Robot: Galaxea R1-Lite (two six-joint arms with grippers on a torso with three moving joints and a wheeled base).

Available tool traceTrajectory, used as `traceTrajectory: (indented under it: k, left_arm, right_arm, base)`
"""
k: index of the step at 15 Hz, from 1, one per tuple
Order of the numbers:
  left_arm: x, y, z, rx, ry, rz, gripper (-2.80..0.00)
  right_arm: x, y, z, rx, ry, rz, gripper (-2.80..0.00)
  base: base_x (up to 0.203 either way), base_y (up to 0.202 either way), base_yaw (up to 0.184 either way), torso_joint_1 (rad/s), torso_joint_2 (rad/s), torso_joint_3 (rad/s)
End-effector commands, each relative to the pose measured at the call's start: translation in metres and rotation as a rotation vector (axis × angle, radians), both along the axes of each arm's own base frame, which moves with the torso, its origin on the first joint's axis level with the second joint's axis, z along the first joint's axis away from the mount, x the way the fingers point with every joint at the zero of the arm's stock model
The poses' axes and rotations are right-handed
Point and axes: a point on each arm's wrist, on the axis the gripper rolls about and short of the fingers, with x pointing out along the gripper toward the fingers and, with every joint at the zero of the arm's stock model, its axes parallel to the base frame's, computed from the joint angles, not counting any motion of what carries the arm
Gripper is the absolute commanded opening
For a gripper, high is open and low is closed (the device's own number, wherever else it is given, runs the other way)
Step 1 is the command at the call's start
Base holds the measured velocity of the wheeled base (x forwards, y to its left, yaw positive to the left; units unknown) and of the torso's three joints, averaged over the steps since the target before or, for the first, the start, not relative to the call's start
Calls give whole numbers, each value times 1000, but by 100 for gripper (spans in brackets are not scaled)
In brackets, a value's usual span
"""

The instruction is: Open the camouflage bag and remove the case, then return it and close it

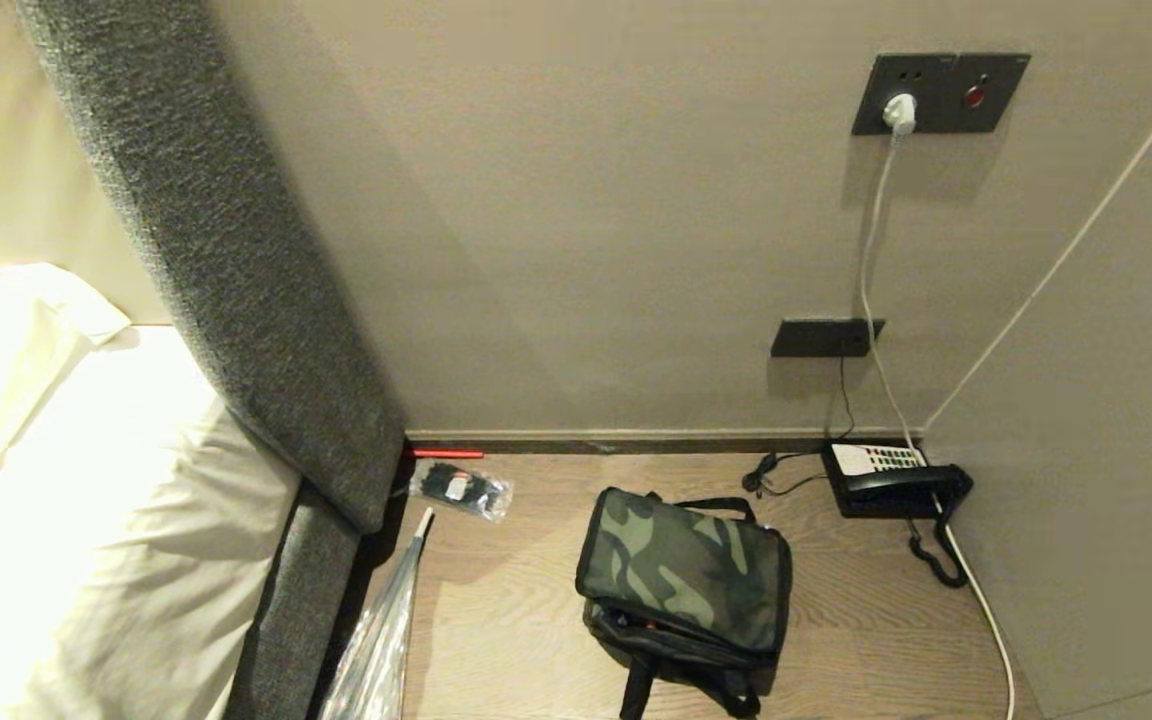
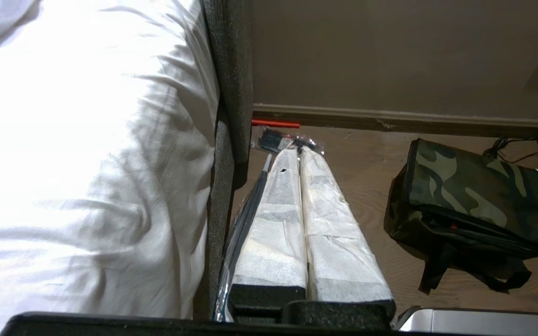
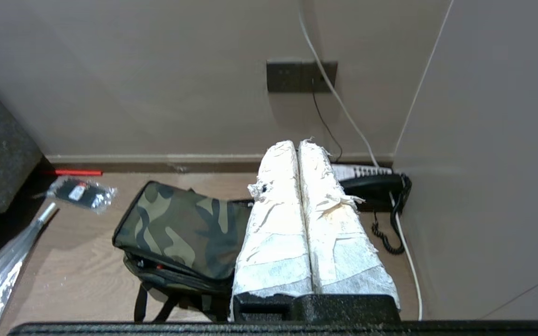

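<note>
The camouflage bag [image 1: 684, 575] is sitting on the wooden floor [image 1: 866, 640], well clear of the back wall and roughly midway between the bed frame and the right-hand wall. It is a boxy soft bag with a green-and-black camouflage top panel and black sides; its black straps [image 1: 641, 690] are trailing limply toward the near edge of the floor. A sliver of red is showing along the dark front seam.

The case is hidden from every view.

Neither arm is appearing in the head view. The left gripper [image 2: 300, 156], its two long fingers wrapped in rough white cloth tape, is hanging above the floor beside the grey, coarse-woven bed frame [image 2: 224, 93]; the fingers are pressing flat together and holding nothing. The right gripper [image 3: 297, 147], taped alike with frayed edges, is hovering over the bag's right end, fingers likewise pressed together and empty.

A crinkly clear packet [image 1: 461, 489] is lying in the back left corner of the floor, and a glossy black telephone [image 1: 894, 478] with a coiled cord is sitting in the back right corner.
</note>
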Motion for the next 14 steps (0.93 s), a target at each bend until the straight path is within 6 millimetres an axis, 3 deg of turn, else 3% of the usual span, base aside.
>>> traceTrajectory:
  k: [1,14]
  left_arm:
    - [0,0,0,0,0,0,-280]
    - [0,0,0,0,0,0,-280]
  right_arm:
    - [4,0,-11,-1,39,1,-280]
    - [4,0,-11,2,41,1,-280]
  base:
    - [0,0,0,2,1,207]
    - [0,0,0,2,2,203]
